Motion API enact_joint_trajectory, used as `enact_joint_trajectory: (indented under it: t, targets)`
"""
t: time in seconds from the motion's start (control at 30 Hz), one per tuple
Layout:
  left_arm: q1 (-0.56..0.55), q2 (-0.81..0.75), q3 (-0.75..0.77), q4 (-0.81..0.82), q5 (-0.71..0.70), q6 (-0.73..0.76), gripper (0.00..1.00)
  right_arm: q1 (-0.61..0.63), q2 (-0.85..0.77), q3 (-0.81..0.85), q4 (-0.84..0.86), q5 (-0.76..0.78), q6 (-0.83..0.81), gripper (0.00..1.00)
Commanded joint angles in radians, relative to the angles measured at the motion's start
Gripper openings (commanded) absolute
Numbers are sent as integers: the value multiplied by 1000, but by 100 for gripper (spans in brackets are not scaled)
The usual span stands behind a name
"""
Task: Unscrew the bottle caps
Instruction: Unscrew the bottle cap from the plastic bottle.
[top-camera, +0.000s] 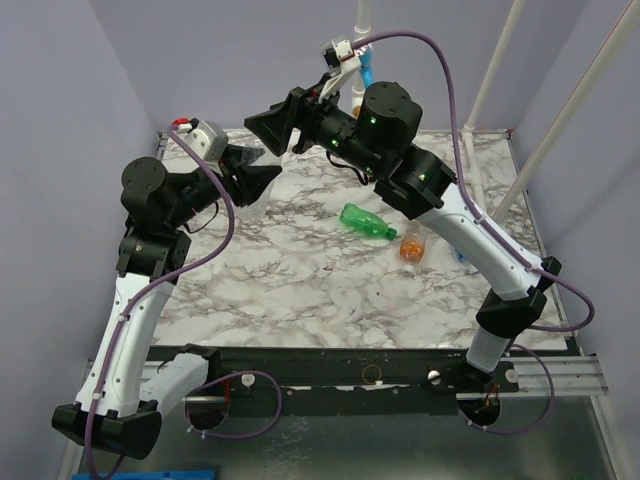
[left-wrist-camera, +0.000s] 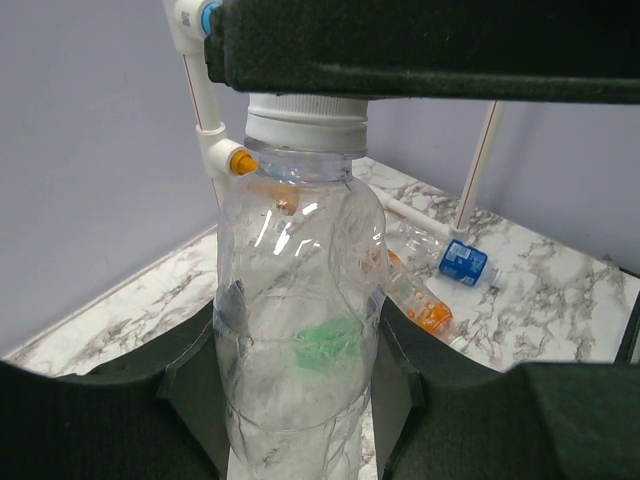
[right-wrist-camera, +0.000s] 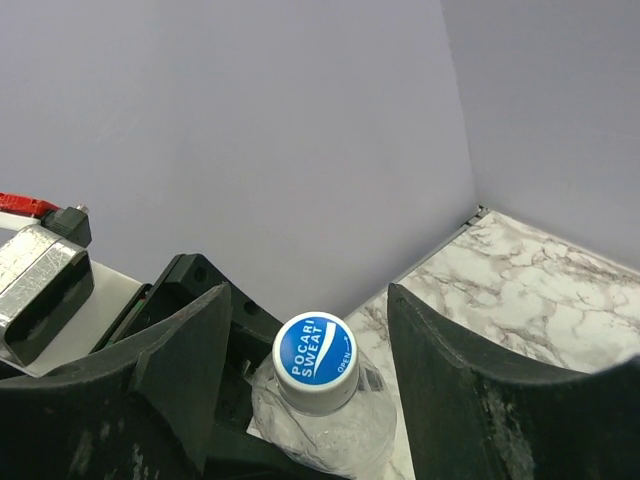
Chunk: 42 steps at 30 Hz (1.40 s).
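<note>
My left gripper (left-wrist-camera: 300, 345) is shut on the clear bottle (left-wrist-camera: 300, 290) and holds it upright, its fingers (left-wrist-camera: 190, 370) pressing both sides of the body. The bottle's cap (right-wrist-camera: 315, 362) has white sides and a blue printed top. My right gripper (right-wrist-camera: 310, 300) is open and straddles the cap from the side, with a gap on each side. In the top view both grippers meet at the table's back left, left (top-camera: 252, 172) below right (top-camera: 262, 125). The green bottle (top-camera: 367, 222), orange bottle (top-camera: 411, 247) and blue-label bottle (left-wrist-camera: 465, 263) lie on the table.
The marble table (top-camera: 300, 300) is bounded by lilac walls on the left and back. White pipes (top-camera: 490, 80) with blue and orange fittings (left-wrist-camera: 240, 160) stand at the back and right. The right arm's body (left-wrist-camera: 430, 45) hangs right above the cap in the left wrist view.
</note>
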Motion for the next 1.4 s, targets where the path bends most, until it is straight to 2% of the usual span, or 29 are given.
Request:
enact_joint_trajectory:
  t: [0.0,0.13,0.2,0.27,0.33,0.47,0.6,0.73,0.93,1.03,1.1,1.2,1.23,1.27,1.3,1.33,1.37]
  targets:
    - [-8,-7,27,21,38,-41,0,4,18,2,24,26,7,65]
    - [-11,-7,38,31,43,-61,0,4,26,4,23,13,10,64]
    - [-12,-6,45,34,49,-69,0,4,32,7,20,11,12,59]
    - [-13,-7,48,38,56,-78,0,4,31,6,23,9,14,47]
    - [-12,-11,47,38,56,-84,0,4,25,3,30,3,16,27]
    - [-14,-16,46,40,62,-91,0,4,10,-7,46,-6,14,2]
    - [-14,-12,55,42,106,-124,0,3,-23,-21,70,-76,-15,1]
    - [-14,-8,62,63,184,-194,0,-1,-85,-65,120,-248,-43,1]
    - [-14,11,74,150,465,-371,0,-19,-205,-210,315,-677,-2,1]
    - [-20,25,91,181,565,-458,0,-20,-213,-222,357,-849,29,1]
    - [-30,33,103,194,581,-486,0,-26,-206,-217,365,-930,41,1]
    - [-47,53,128,204,562,-471,0,-36,-195,-225,377,-955,55,0]
    - [-48,57,133,203,548,-463,0,-39,-188,-221,355,-935,48,4]
    - [-49,60,132,203,527,-452,0,-42,-186,-210,322,-875,27,19]
    - [-48,58,127,203,506,-429,0,-42,-185,-201,278,-775,8,49]
    - [-48,56,116,192,481,-402,0,-42,-184,-189,234,-660,-4,66]
    - [-48,45,101,179,427,-377,0,-42,-184,-179,193,-509,-3,78]
